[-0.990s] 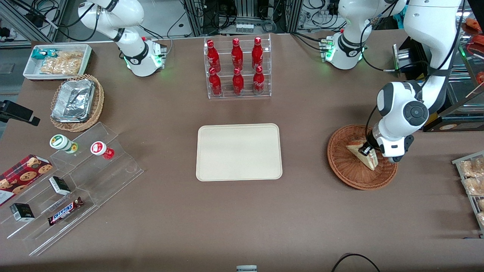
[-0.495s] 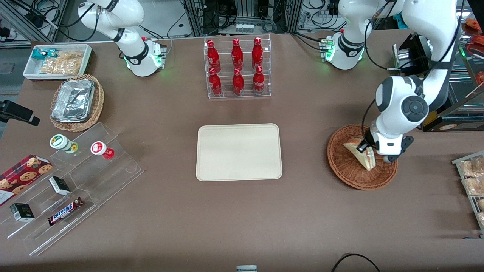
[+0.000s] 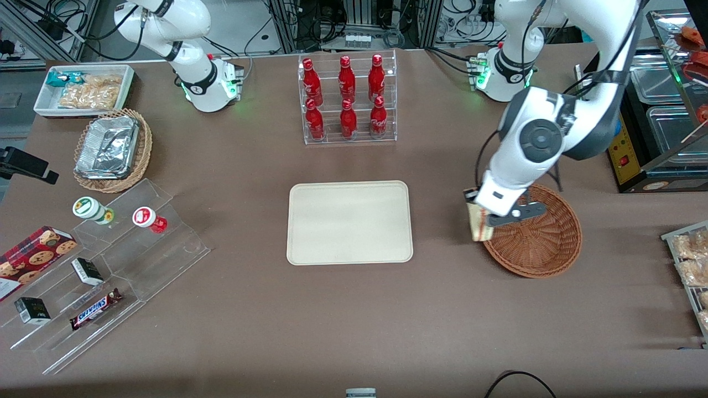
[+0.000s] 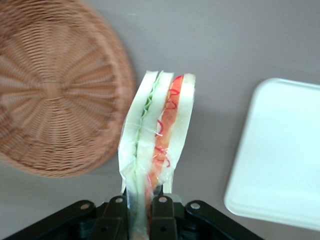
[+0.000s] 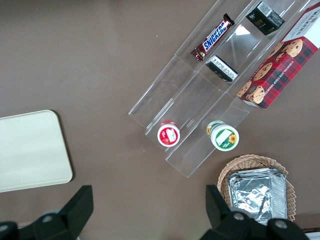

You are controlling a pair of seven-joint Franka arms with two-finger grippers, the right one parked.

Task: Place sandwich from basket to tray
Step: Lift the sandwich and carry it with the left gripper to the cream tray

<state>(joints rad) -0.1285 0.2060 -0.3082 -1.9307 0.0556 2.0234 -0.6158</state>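
Observation:
The sandwich (image 3: pixel 477 228), a wrapped white-bread wedge with red and green filling, hangs in the air with my left gripper (image 3: pixel 482 213) shut on it. It is over the rim of the reddish-brown wicker basket (image 3: pixel 539 237), on the side facing the cream tray (image 3: pixel 349 222). The basket holds nothing. In the left wrist view the black fingers (image 4: pixel 162 210) of the gripper (image 4: pixel 141 212) pinch the sandwich (image 4: pixel 157 130) at one end, its cut edge facing the camera. Below it lies bare table between the basket (image 4: pixel 50 90) and the tray (image 4: pixel 280 160).
A clear rack of red bottles (image 3: pixel 347 99) stands farther from the front camera than the tray. Toward the parked arm's end are a clear stepped shelf (image 3: pixel 110 260) with snacks, a tan basket with foil containers (image 3: pixel 110 149) and a white snack bin (image 3: pixel 83 88). Bagged snacks (image 3: pixel 688 260) lie at the working arm's end.
My gripper has lifted the sandwich out of the basket and carried it toward the tray, to the basket's rim. The wrist has turned, so the wedge now hangs downward.

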